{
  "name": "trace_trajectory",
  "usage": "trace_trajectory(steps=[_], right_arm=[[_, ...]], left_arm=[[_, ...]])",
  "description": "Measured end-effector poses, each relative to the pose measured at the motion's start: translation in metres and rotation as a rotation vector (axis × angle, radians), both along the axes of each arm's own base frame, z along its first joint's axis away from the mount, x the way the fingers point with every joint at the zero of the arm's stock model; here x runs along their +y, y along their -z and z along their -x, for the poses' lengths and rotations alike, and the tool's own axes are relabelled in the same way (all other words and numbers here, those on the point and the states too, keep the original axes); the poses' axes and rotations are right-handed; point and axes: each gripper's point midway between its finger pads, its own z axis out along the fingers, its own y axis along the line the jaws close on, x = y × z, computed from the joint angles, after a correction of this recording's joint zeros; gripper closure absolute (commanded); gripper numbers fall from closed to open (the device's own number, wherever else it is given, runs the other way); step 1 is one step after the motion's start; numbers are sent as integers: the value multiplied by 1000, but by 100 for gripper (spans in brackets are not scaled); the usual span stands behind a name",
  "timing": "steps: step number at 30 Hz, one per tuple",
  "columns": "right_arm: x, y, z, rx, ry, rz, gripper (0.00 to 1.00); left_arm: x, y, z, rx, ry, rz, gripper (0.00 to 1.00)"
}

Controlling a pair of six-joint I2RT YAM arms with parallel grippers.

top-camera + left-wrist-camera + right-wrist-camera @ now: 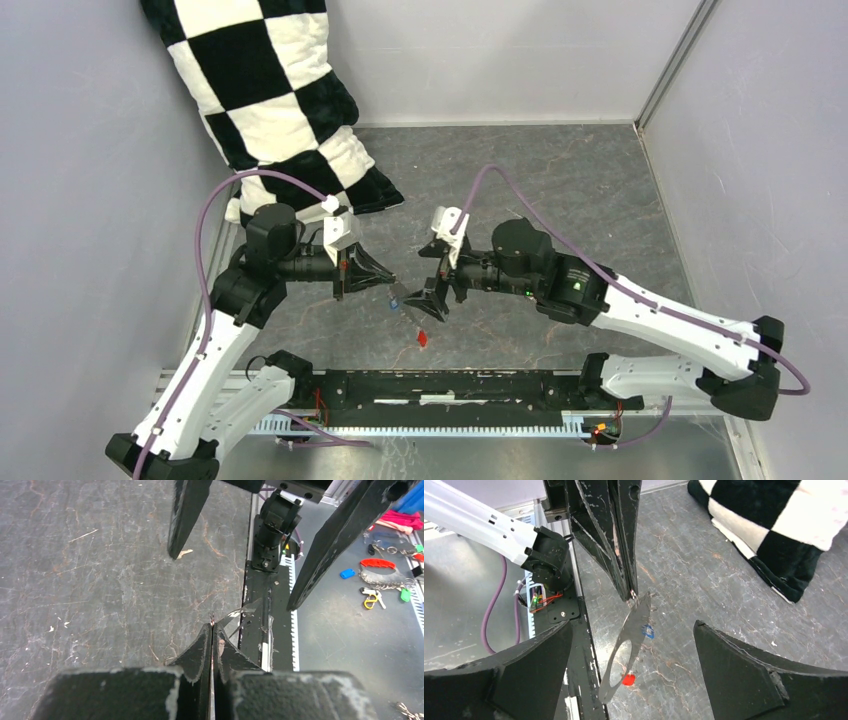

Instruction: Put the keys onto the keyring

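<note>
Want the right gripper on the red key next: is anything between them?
Yes: the keyring, hanging from the shut left gripper, dangles between the fingers of the open right gripper, in front of the red key.

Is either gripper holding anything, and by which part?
The left gripper pinches the keyring by its upper edge, at the very fingertips; the ring hangs below. The right gripper stands open, holding nothing.
</note>
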Motion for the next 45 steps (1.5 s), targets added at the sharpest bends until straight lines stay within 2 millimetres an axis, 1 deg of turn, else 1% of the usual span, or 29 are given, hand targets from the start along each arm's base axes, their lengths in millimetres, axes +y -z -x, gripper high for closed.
trace_trajectory(steps=[4, 5, 7, 10, 12, 14, 16, 18, 22, 23, 24, 27, 38, 45], right_arm=[[-14, -4, 2, 3, 39, -59, 2], [-17, -3, 3, 6, 44, -73, 2], [-20, 4, 5, 20, 53, -88, 2], [-18, 24, 6, 59, 59, -80, 10], [-16, 35, 7, 82, 61, -72, 24], [-12, 42, 8, 95, 66, -68, 36], [-7, 46, 9, 105, 78, -66, 42], [0, 50, 12, 106, 85, -65, 52], [9, 57, 16, 86, 112, -48, 88], [10, 57, 16, 78, 120, -48, 95], [10, 58, 15, 71, 136, -43, 99], [7, 59, 7, 51, 183, -36, 100], [6, 56, 4, 18, 232, -41, 100], [11, 55, 4, 63, 277, -58, 100]], left_arm=[[1, -1, -3, -14, -20, -3, 98], [1, -1, -3, -17, -22, -3, 98], [1, -2, -5, -24, -27, -2, 98], [1, -2, -7, -30, -39, -5, 98], [2, -2, -8, -31, -43, -6, 98], [2, -2, -9, -33, -46, -6, 98], [2, -2, -10, -40, -52, -5, 98], [2, -3, -11, -48, -57, -4, 98], [2, -4, -12, -57, -66, -2, 98], [2, -4, -13, -56, -68, 0, 98], [2, -4, -13, -54, -67, 1, 98], [3, -5, -12, -58, -70, 4, 98], [2, -8, -15, -76, -75, 11, 98], [4, -7, -17, -90, -105, 19, 98]])
